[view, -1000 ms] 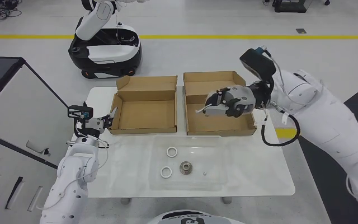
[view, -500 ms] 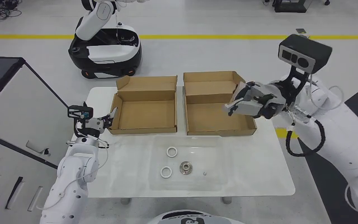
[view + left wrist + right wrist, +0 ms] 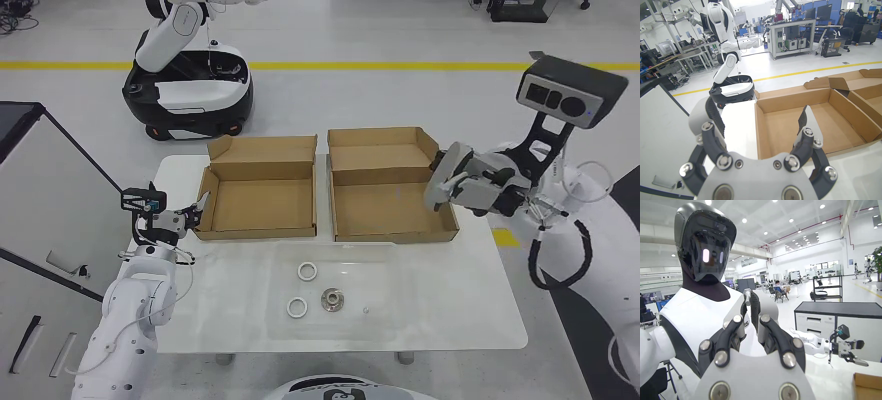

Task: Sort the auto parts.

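**Top view.** The left cardboard box (image 3: 262, 205) and right cardboard box (image 3: 385, 212) sat side by side at the far side of the table. Both floors looked bare where I could see them. In the clear tray (image 3: 395, 285) nearer me lay a white ring (image 3: 308, 270), a second white ring (image 3: 297, 307), a metal flanged hub (image 3: 331, 298) and a small piece (image 3: 367, 308) too tiny to identify. My right gripper (image 3: 438, 182) hung at the right box's outer wall. My left gripper (image 3: 197, 210) was just beside the left box's outer wall.

**Left wrist view.** My left gripper (image 3: 758, 106) had its fingers spread wide with nothing between them. The left box's floor (image 3: 810, 128) showed plain cardboard.

**Right wrist view.** My right gripper (image 3: 750, 302) was pinched closed on a steel bolt (image 3: 747, 295). The bolt's hex head stood past the fingertips, and the gripper pointed up toward my head, not down into a box.

**Progress (judgement).** Sorting had barely begun. One bolt was in hand but not yet deposited, and four pieces in the tray awaited sorting.
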